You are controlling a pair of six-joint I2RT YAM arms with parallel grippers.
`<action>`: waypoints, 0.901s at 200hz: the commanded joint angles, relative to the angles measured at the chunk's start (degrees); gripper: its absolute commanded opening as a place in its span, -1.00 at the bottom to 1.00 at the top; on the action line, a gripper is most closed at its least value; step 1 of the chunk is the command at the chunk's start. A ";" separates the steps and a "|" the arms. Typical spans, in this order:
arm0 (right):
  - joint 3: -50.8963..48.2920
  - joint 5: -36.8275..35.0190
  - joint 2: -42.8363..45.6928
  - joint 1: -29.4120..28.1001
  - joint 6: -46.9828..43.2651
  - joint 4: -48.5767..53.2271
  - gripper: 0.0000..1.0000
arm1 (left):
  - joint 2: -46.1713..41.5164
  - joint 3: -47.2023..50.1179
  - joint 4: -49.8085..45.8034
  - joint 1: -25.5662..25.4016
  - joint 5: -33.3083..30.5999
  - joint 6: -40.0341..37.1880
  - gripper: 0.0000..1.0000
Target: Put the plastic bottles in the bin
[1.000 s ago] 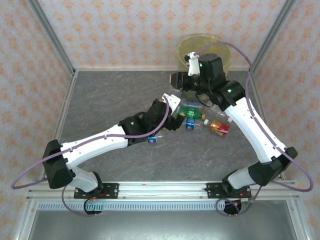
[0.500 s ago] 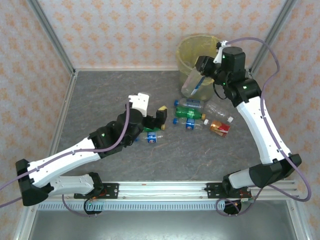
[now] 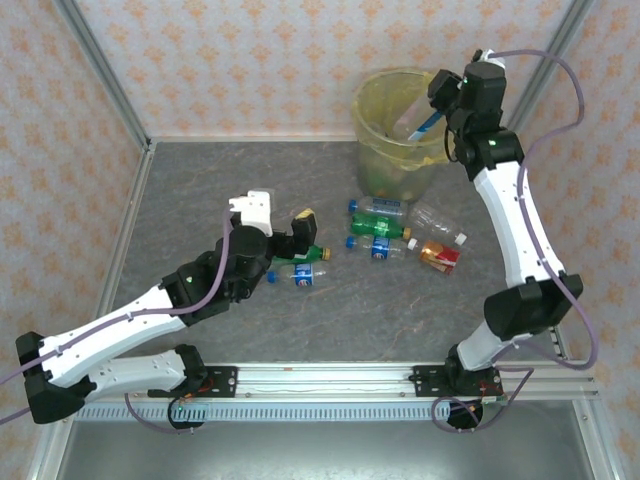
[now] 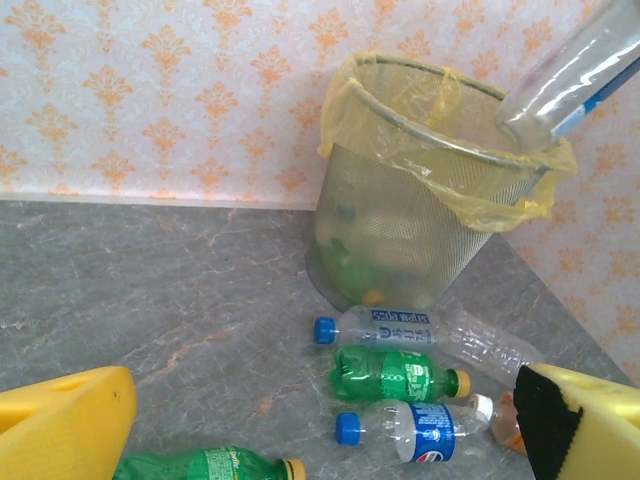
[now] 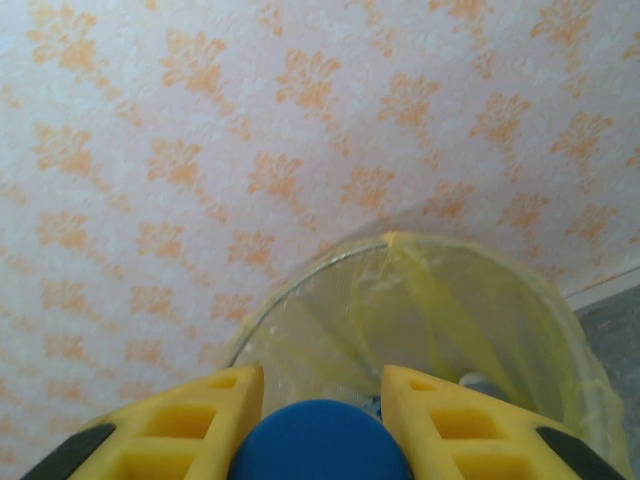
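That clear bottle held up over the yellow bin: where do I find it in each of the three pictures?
Top external: the held bottle tilts over the bin at its right rim, upper right.
Left wrist: top right corner, above the bin.
Right wrist: bottom centre, its blue cap between the fingers of the right gripper.
Shared landmark: the bin.

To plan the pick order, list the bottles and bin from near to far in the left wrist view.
Green bottle at the bottom edge → blue-labelled bottle → second green bottle → long clear bottle → bin.
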State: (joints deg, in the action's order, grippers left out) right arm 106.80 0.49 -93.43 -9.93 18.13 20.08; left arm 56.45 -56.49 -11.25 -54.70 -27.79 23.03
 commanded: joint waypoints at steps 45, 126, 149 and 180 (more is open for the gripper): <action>6.03 -7.37 -10.48 0.02 4.76 -8.14 -0.80 | -4.54 2.53 -5.56 0.37 -2.86 7.88 0.98; 20.40 -6.25 -25.22 -0.67 3.76 -3.65 -0.66 | -10.40 5.37 -7.91 0.38 -5.07 12.35 0.98; 24.01 -0.63 -27.59 -0.74 3.63 -1.76 -0.11 | -10.14 5.23 -8.08 0.37 -5.18 12.26 0.98; 27.07 1.09 -27.22 -1.12 2.48 1.25 0.67 | -9.91 5.36 -8.02 0.30 -5.13 12.13 0.98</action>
State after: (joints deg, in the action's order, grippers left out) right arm 130.69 -0.89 -121.80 -10.41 21.45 18.46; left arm 46.63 -51.94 -17.74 -54.70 -31.00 34.57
